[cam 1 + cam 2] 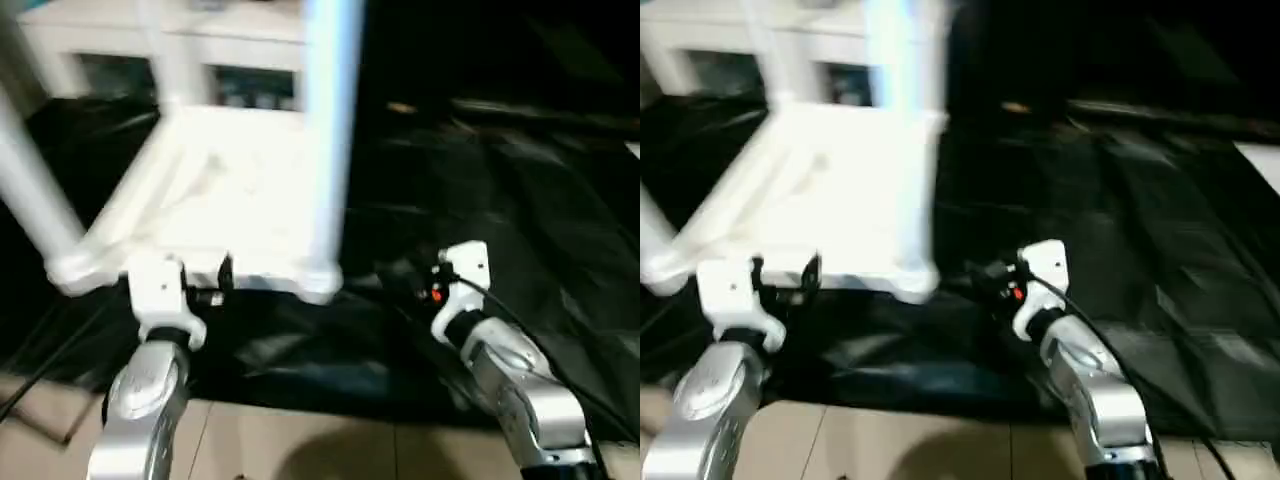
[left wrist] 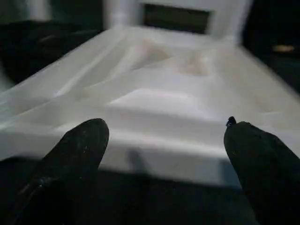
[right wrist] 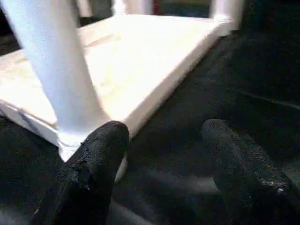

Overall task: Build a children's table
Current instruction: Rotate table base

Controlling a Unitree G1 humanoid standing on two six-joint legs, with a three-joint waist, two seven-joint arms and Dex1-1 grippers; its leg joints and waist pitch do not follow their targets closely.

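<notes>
Two legs point(image 1: 330, 140) stand socketed upper left; both grippers, left point(image 2: 164, 154) and right point(image 3: 164, 159), spread, empty; yet to grasp the table point(image 1: 230, 190) rim squarely

I count one white table point(image 1: 215, 200), lying upside down on one black sheet point(image 1: 500, 200), and on it I can make out three legs point(image 1: 330, 130) standing up, though the blur keeps me from ruling out a fourth. I have two silver arms point(image 1: 140, 400) reaching in, each ending in one gripper, so that is a left gripper point(image 2: 164, 150) and a right gripper point(image 3: 164, 159), two black fingers point(image 2: 75, 154) apiece, four in all. Behind the table I see one white cabinet point(image 1: 120, 50) with two dark panes.
</notes>
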